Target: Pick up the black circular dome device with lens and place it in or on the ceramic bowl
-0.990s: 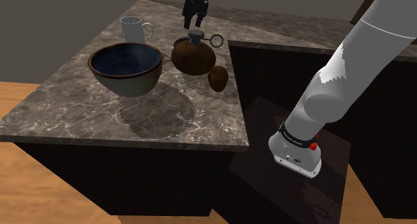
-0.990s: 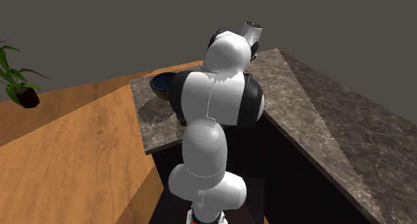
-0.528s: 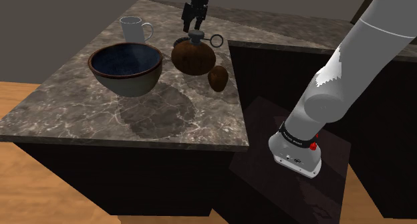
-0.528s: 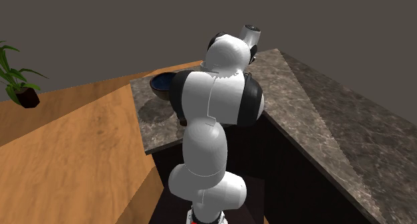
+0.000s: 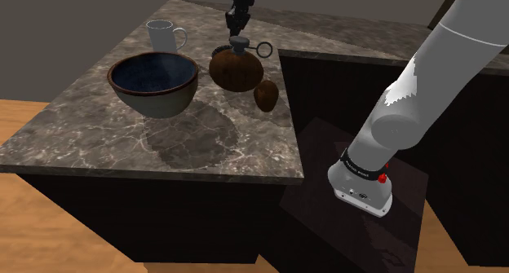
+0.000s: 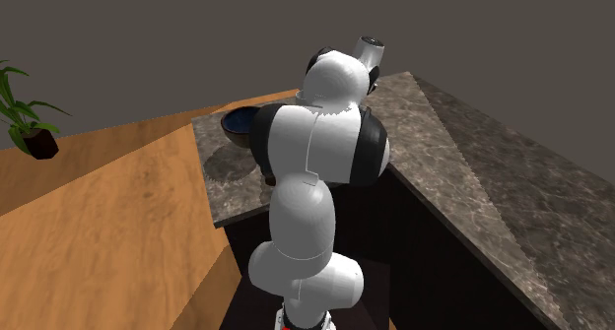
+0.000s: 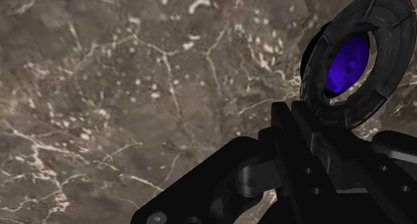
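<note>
Far back on the table (image 5: 188,141), the tool (image 5: 236,33) looks pinched shut on the black lens device (image 7: 347,62); grasp in hand, next a clean lift and carry to the bowl (image 5: 163,102), shoulder view's left.

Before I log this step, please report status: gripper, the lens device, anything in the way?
Gripper at the lens device, hold not confirmed. Device not yet in the bowl. Brown round object close beside it.

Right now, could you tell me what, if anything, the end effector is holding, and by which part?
The end effector appears shut on the black circular device with a purple lens, clasping its dark body next to the lens ring.
</note>
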Available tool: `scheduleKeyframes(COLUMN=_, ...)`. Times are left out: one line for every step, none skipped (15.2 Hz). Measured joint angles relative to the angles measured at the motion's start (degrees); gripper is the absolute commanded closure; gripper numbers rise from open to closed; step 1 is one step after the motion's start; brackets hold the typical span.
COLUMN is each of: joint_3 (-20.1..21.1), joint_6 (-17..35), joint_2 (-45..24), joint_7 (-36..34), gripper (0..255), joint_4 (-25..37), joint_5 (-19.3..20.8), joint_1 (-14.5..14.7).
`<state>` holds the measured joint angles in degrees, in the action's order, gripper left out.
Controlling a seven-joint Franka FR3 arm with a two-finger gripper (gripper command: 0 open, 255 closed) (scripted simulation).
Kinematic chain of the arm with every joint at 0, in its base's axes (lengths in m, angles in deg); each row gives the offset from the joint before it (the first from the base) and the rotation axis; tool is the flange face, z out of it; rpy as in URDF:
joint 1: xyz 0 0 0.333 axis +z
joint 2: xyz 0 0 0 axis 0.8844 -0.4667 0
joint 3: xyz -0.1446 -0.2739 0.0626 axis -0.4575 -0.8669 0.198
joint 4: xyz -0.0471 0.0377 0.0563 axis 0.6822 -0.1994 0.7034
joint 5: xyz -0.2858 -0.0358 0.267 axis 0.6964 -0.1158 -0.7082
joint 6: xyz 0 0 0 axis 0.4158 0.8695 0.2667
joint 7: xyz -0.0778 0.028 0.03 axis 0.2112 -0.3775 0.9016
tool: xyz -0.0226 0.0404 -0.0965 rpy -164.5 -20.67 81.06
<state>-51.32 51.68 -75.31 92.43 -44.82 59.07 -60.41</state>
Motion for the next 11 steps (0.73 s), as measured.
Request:
scheduleKeyframes(joint_3=0.0, joint_6=0.0, joint_2=0.0, joint_7=0.0, gripper=255, joint_4=0.0, joint_5=0.0, joint_1=0.0)
scheduleKeyframes(joint_3=0.0, joint_6=0.0, joint_2=0.0, joint_7=0.0, gripper=255, joint_4=0.0, joint_5=0.0, joint_1=0.0)
scheduleKeyframes(joint_3=0.0, joint_6=0.0, joint_2=0.0, joint_7=0.0, gripper=255, joint_4=0.0, joint_5=0.0, joint_1=0.0)
scheduleKeyframes(joint_3=0.0, joint_6=0.0, joint_2=0.0, joint_7=0.0, gripper=255, joint_4=0.0, joint_5=0.0, joint_1=0.0)
scheduleKeyframes(joint_3=0.0, joint_6=0.0, joint_2=0.0, joint_7=0.0, gripper=0, joint_4=0.0, joint_5=0.0, joint_1=0.0)
scheduleKeyframes(joint_3=0.0, joint_6=0.0, joint_2=0.0, joint_7=0.0, gripper=0, joint_4=0.0, joint_5=0.0, joint_1=0.0)
scheduleKeyframes(joint_3=-2.53, joint_6=-3.58, joint_2=-4.79, joint_7=2.95, gripper=0, joint_4=5.9, joint_5=-2.84, joint_1=-1.32)
scheduleKeyframes(joint_3=-2.84, joint_6=-5.43, joint_2=-5.69, joint_7=5.24, gripper=0, joint_4=6.19, joint_5=-5.01, joint_1=-1.47)
scheduleKeyframes(joint_3=-2.76, joint_6=-4.57, joint_2=-5.26, joint_7=4.12, gripper=0, joint_4=6.11, joint_5=-3.97, joint_1=-1.29)
scheduleKeyframes(joint_3=-4.24, joint_6=-7.19, joint_2=-7.92, joint_7=6.25, gripper=0, joint_4=9.03, joint_5=-6.21, joint_1=-3.04)
scheduleKeyframes(joint_3=-4.37, joint_6=-8.66, joint_2=-8.09, joint_7=7.36, gripper=0, joint_4=9.02, joint_5=-7.75, joint_1=-3.22)
